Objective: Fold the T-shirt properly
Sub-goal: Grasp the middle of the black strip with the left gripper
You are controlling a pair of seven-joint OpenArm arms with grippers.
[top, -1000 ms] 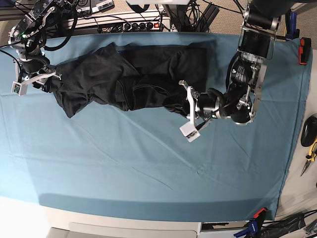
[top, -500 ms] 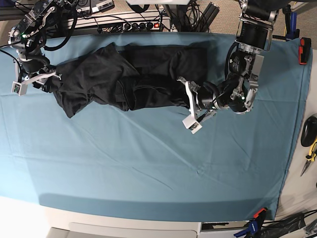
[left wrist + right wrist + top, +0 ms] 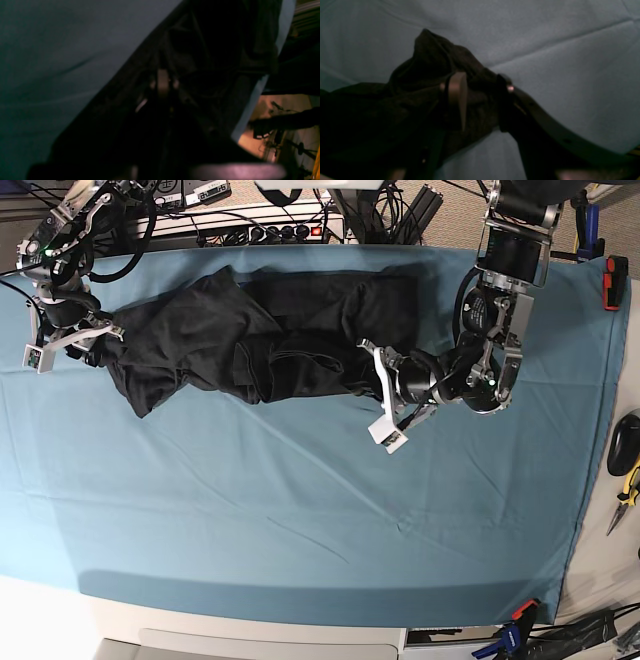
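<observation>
While your right gripper (image 3: 480, 100) hovers empty over a bunched end of the T-shirt (image 3: 260, 335) with half-spread jaws, the left gripper (image 3: 385, 395) is closed at the opposite edge. Soft, limp cloth lies crumpled across the teal table cloth (image 3: 300, 510); pinch seams or corners.

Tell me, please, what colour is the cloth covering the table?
Teal blue, plain and unpatterned: the table cloth shows best in the base view.
</observation>
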